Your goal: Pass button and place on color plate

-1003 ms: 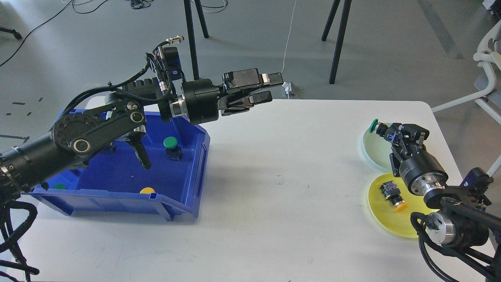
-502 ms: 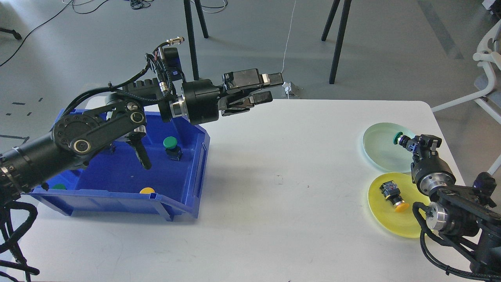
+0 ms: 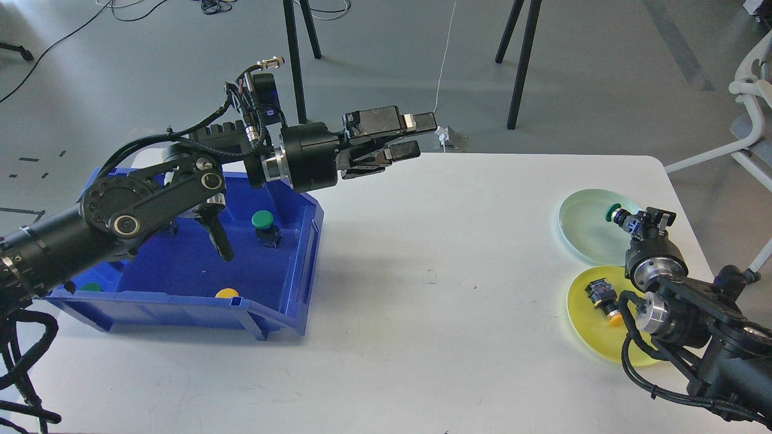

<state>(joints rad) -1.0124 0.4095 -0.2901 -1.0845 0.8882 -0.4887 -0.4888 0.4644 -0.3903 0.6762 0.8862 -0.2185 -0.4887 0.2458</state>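
My right gripper [image 3: 634, 221] is shut on a green-capped button [image 3: 613, 212] and holds it at the right side of the pale green plate [image 3: 579, 229], cap pointing left. I cannot tell whether the button touches the plate. A yellow-capped button [image 3: 603, 295] lies on the yellow plate [image 3: 588, 334], partly behind my right arm. My left gripper [image 3: 415, 136] is open and empty, held high over the table's far edge, right of the blue bin [image 3: 181, 271]. The bin holds a green button [image 3: 263, 222], a yellow button [image 3: 227, 293] and another green one [image 3: 91, 287].
The white table [image 3: 434, 289] is bare between the bin and the plates. My left arm's elbow hangs over the bin. Black stand legs [image 3: 520, 66] and a white chair [image 3: 751, 102] stand beyond the table's far and right edges.
My right gripper carried the green button from the green plate's left rim to its right side, and the arm drew back toward me. The left arm has not moved.
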